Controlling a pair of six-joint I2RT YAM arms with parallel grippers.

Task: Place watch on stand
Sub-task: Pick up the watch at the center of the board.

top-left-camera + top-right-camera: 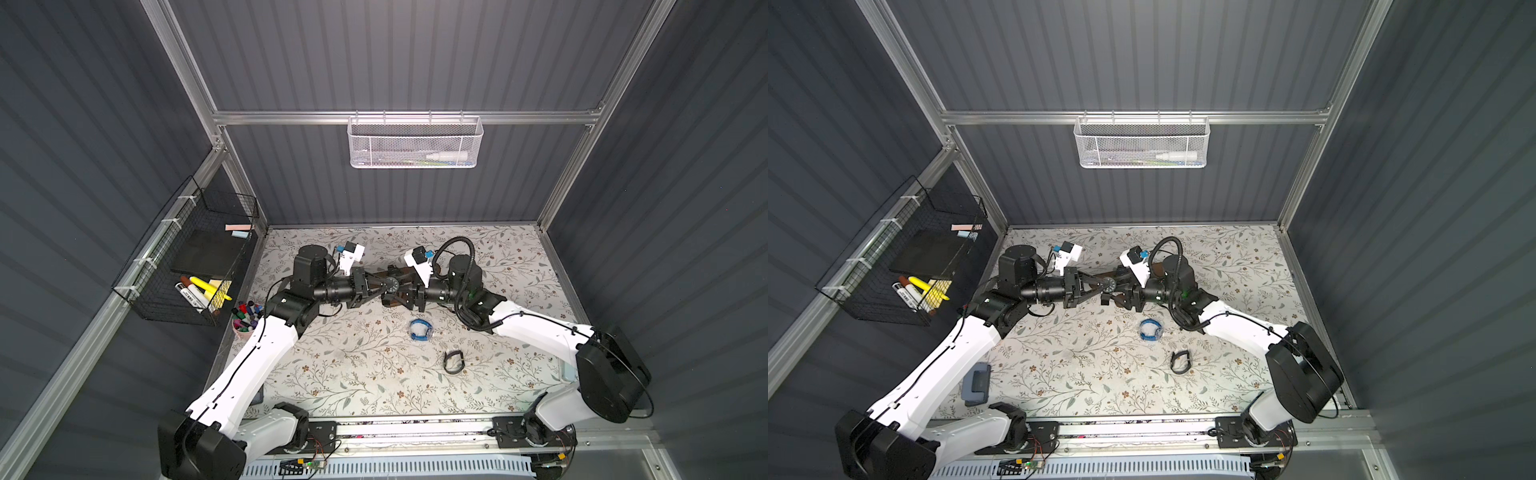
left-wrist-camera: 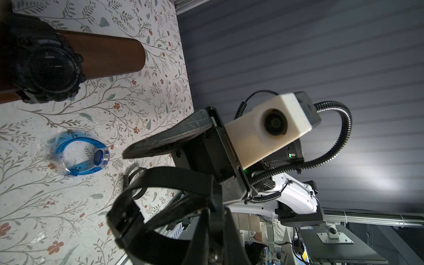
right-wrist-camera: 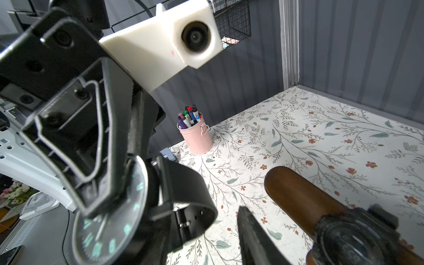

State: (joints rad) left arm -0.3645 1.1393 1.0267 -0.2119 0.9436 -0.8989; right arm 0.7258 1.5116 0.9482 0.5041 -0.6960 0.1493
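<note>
Left gripper (image 1: 385, 286) tight on round-dial watch (image 3: 107, 220), beside stand (image 2: 110, 57).

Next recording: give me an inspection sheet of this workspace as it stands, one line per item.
Surface: floral table cover, flat, no spill seen.
Job's things: stand carries a black digital watch on its bar; round-dial watch is held off the bar's end.
Clutter: blue watch, black band, pink pen cup, grey case at the front edge.
Grippers: left tool shut on the round-dial watch; right tool has its jaws apart near the strap.
Cables: black corrugated hose loops over the right wrist; no snag seen.
Surroundings: black wire basket with markers, white mesh basket on the walls.
</note>
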